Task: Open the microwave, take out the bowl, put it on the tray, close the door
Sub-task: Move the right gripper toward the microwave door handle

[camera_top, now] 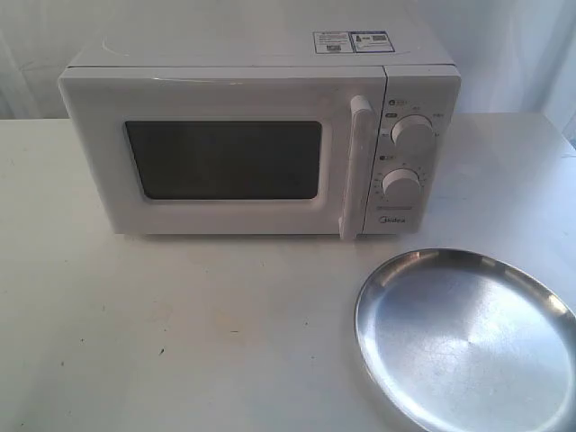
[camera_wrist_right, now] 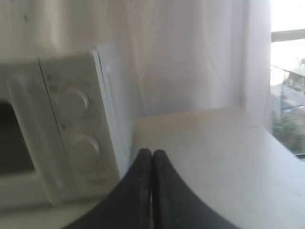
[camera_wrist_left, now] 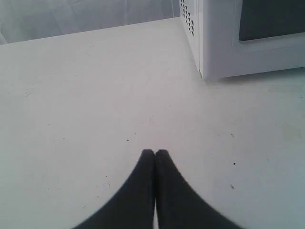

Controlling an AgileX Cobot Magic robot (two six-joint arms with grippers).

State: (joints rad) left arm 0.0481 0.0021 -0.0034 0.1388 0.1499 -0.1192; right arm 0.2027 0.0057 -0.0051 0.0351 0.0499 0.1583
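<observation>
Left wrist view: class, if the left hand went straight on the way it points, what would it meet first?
The left hand has a free way over the table; the microwave sits off that line. First comes probably the white curtain, depth unclear.

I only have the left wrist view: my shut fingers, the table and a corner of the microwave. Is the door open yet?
Observer: No. In the exterior view the door sits flush with the front of the microwave, and nothing is touching its handle.
Operator: Where is the tray?
Observer: The tray lies on the table at the right of the exterior view, nearer the camera than the microwave, with nothing on it.
Operator: And the other arm?
Observer: The right wrist view shows the right gripper shut on nothing, pointing past the side of the microwave that carries the knobs.
</observation>
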